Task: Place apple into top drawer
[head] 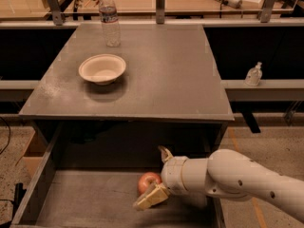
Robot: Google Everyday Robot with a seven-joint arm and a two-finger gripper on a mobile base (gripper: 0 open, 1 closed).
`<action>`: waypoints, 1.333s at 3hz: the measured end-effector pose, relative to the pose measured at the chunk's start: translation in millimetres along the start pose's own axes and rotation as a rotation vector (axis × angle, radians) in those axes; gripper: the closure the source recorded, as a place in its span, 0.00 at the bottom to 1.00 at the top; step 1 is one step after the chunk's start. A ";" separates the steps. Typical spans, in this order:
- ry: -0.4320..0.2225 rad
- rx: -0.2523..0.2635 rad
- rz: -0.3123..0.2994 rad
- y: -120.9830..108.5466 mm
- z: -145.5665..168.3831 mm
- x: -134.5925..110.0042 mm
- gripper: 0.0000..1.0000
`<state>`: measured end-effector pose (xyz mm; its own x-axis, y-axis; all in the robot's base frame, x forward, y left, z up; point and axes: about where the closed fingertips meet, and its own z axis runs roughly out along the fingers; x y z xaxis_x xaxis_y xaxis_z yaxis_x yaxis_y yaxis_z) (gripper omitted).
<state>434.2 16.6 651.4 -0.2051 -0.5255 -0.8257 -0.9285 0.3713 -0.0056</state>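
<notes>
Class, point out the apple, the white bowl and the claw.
apple [148, 182]: camera view, its red front.
white bowl [102, 69]: camera view, bare inside.
claw [147, 176]: camera view, midway between fingertips, in the drawer [95, 208].

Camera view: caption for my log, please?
Gripper open around the apple inside the pulled-out top drawer; bowl and bottle on tabletop.

A grey table with a dull, flat surface [156, 75] fills the middle of the room under warm, dim light. Behind it runs a pale wooden bench [190, 1] with grey metal posts [160, 4] rising along its front edge. Dark hollows open on either side beneath that bench. A low grey ledge [275, 89] to the right carries a small pump bottle [254, 74]. The floor [270, 141] is speckled beige, and a black cable [4, 137] lies on it at the left. The gripper [149, 177] sits low in front, below the surface's front edge, fingers spread.
</notes>
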 end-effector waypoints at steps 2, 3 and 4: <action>-0.076 0.096 0.083 -19.5 -78.7 -43.9 0.39; -0.110 0.135 0.114 -9.5 -137.6 -66.7 0.62; -0.206 0.242 0.072 -13.9 -203.4 -111.3 0.85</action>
<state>407.0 -85.8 858.1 -0.1775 -0.3341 -0.9257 -0.8081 0.5863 -0.0567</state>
